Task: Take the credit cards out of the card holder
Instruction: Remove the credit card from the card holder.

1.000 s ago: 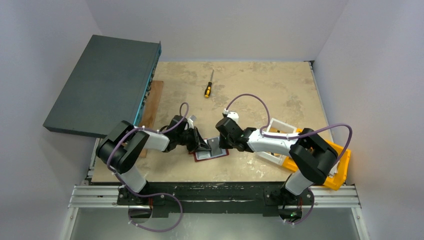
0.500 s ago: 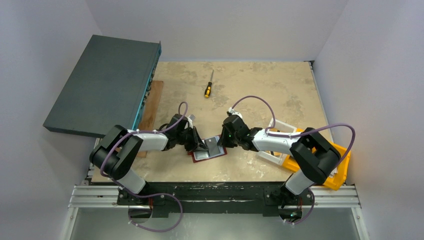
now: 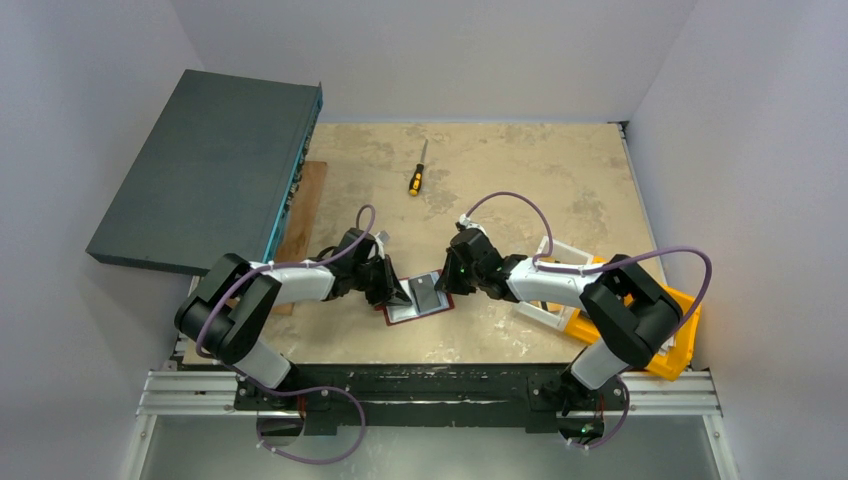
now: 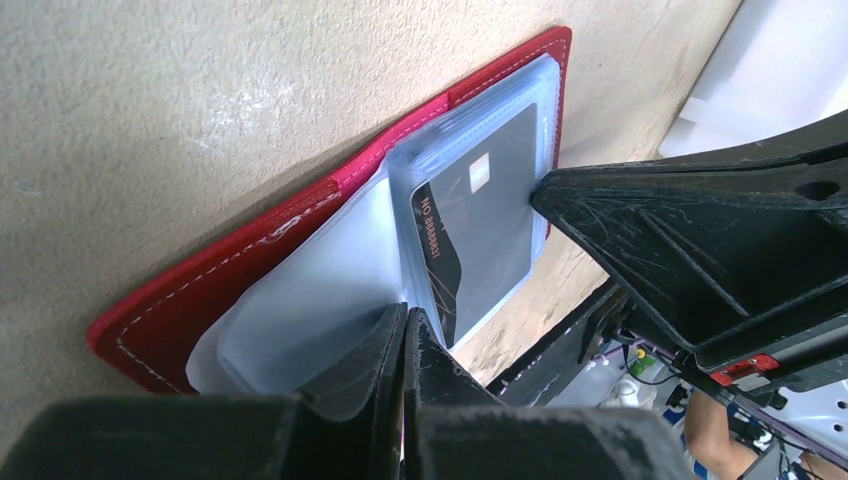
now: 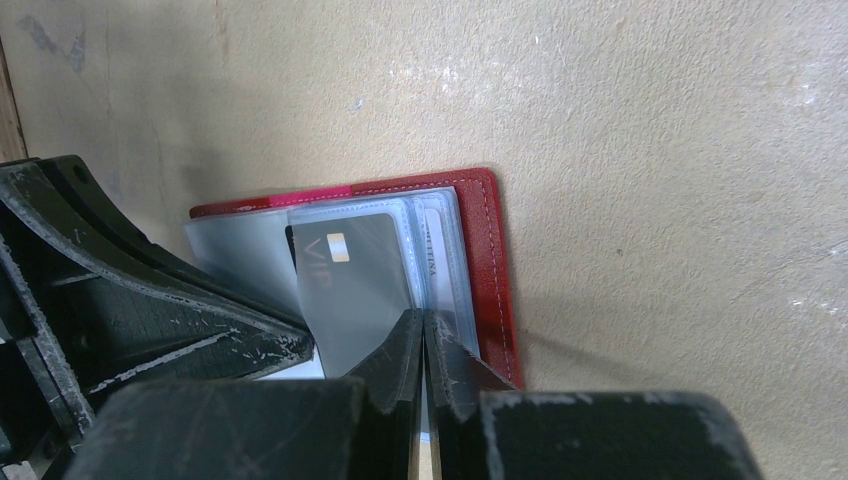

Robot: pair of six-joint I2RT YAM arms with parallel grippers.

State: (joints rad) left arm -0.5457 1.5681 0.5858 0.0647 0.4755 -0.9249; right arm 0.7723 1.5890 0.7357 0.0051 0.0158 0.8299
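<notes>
The dark red card holder [image 3: 415, 310] lies open on the table with its clear sleeves fanned up, and it also shows in both wrist views [image 4: 250, 250] [image 5: 490, 270]. A grey card [image 4: 490, 230] with a chip sits inside an upright sleeve [image 5: 355, 290]. A white card [image 5: 436, 262] shows in a sleeve behind it. My left gripper [image 4: 405, 322] is shut on a clear sleeve at the holder's left side [image 3: 400, 292]. My right gripper [image 5: 422, 325] is shut on the edge of the sleeve holding the grey card [image 3: 440, 283]. Whether it also grips the card itself is hidden.
A yellow-handled screwdriver [image 3: 417, 178] lies at the back. A dark flat case [image 3: 205, 165] and a wooden board [image 3: 305, 205] are at the left. A white bin [image 3: 555, 270] and an orange bin [image 3: 665, 345] stand at the right, under the right arm.
My right wrist has shifted a little to the right but its fingertips have stayed at the upright sleeve. My left arm's elbow has dropped leftward; its gripper stays on the sleeve.
</notes>
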